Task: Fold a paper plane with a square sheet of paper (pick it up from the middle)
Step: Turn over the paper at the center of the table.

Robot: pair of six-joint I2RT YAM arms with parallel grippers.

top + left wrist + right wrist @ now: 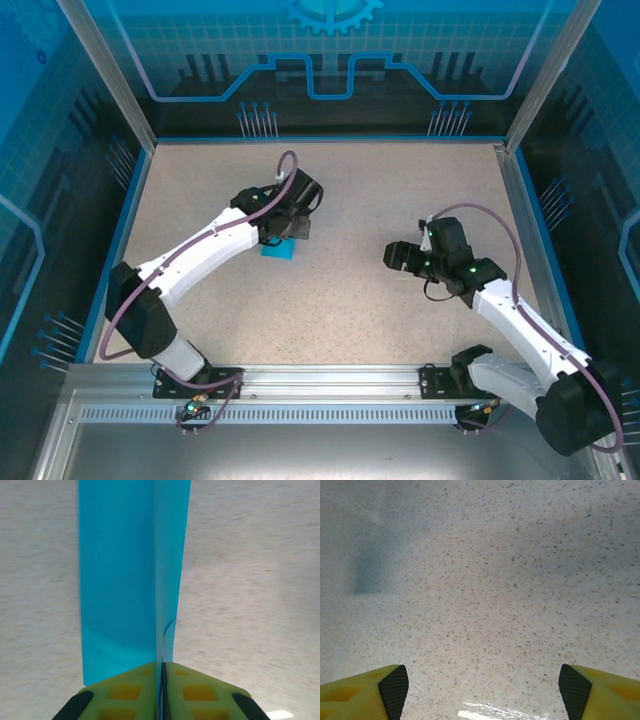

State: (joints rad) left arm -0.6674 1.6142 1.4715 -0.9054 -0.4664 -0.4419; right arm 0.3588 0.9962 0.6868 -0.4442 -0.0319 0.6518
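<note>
1. left gripper (163, 672) first: its yellow fingers (125, 692) are pressed together with barely a slit between them, clamped on the teal paper (120, 580); the paper's edge runs straight down into that slit
2. from the left wrist the paper stretches out ahead of the fingertips; there's a wide flat panel on the left and a narrower one on the right, and they meet at a straight crease lined up with the slit; a small curl of edge sits just above the fingertips, right of the crease
3. from the top camera that gripper points down, a bit left of the table's (350, 310) middle; a bit of the paper pokes out under it on the near side; we can't tell whether it touches the surface
4. right gripper (483, 682): fingers spread wide with nothing between them; black pads (394, 687) on the inner tips, speckled beige tabletop below
5. from above, the right gripper sits right of centre, aimed left toward the other arm and well apart from the paper
6. further out: white arms with black joints, purple cables (288, 165) looping over each wrist
7. markings: the blue panels (330, 50) carry a gear shape and circuit-style lines; any lettering there is too small for us to read
</note>
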